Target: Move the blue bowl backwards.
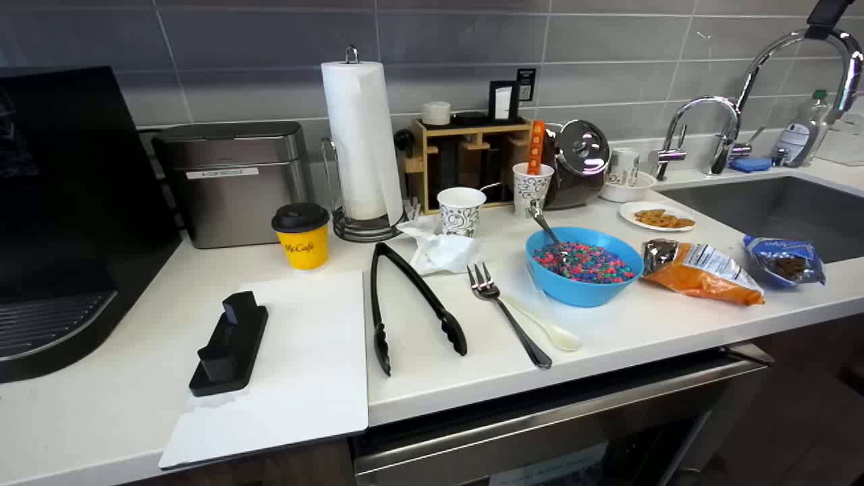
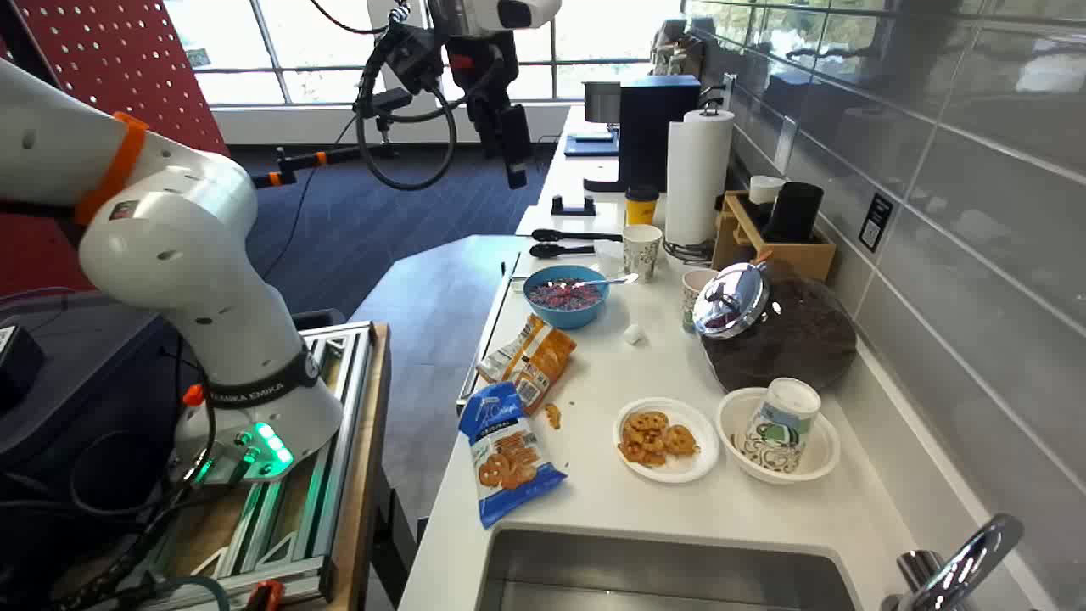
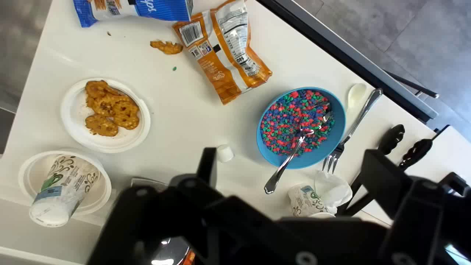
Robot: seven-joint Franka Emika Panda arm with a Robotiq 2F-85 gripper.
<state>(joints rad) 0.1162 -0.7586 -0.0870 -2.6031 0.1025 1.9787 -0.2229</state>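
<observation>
Fingers [image 3: 384, 180] stand spread and released in my wrist view, while in an exterior view I get the white arm [image 2: 182, 233] that carries them. All three views give me the blue bowl [image 1: 584, 294], near the front edge of the table [image 1: 432, 374] and just beside an orange bag [image 1: 705, 277]. From the wrist and in an exterior view I pick out a stubby white cylinder [image 3: 225, 153] near the bowl and a loose brown crisp [image 2: 553, 415] by the bag; the fork [image 1: 509, 317] against a pale spoon [image 1: 561, 335] I get from the wrist and in an exterior view. White and smooth, the table runs along a wall [image 1: 445, 40] of grey tiles to a metal sink [image 2: 670, 581]; farther off I see windows [image 2: 225, 38], a red perforated panel [image 2: 110, 68] and dark blue flooring [image 2: 339, 221]. The bowl is round and smooth-walled, filled with rough red, green and blue pellets [image 3: 279, 121], a metal spoon [image 3: 286, 162] leaning over its rim. The bag looks crinkled, a paper cup [image 1: 461, 216] carries printed swirls, and more crisps [image 3: 110, 106] lie on a white plate [image 3: 73, 121].
</observation>
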